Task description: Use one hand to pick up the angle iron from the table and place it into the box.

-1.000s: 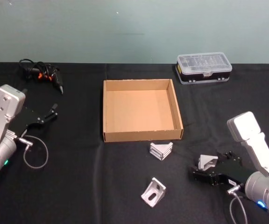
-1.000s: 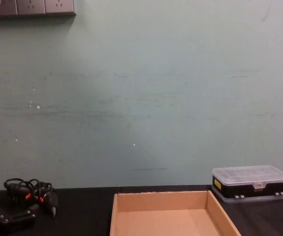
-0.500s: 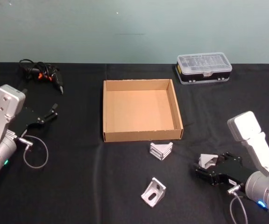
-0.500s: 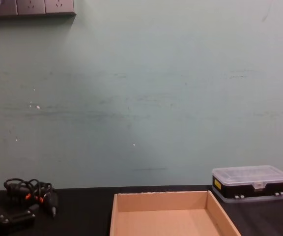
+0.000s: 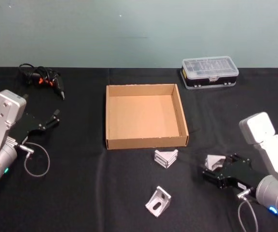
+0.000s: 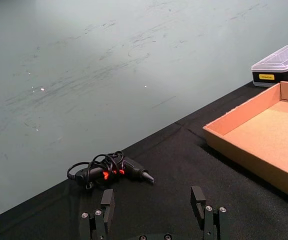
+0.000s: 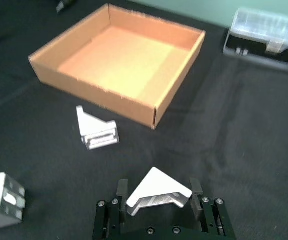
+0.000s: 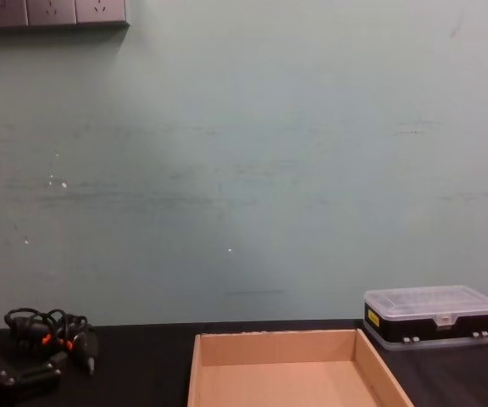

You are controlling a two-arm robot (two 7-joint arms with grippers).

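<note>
Angle iron [image 7: 160, 194] just off table [image 7: 244, 125], seemingly clamped endwise in right pincer [image 7: 158, 186] for lifting to box [image 7: 99, 91]; left pincer [image 6: 152, 196] parked, fingers apart.

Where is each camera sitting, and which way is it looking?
Head view: up on the head, looking down on the table, the box, left gripper and right gripper.
Chest view: low on the chest, looking across the box at the wall; left gripper at its lower left corner.
Left wrist view: on the left wrist, facing a corded tool; own gripper.
Right wrist view: on the right wrist, facing an angle iron and the box; own gripper.
Shared: all four show the box and plastic case.
</note>
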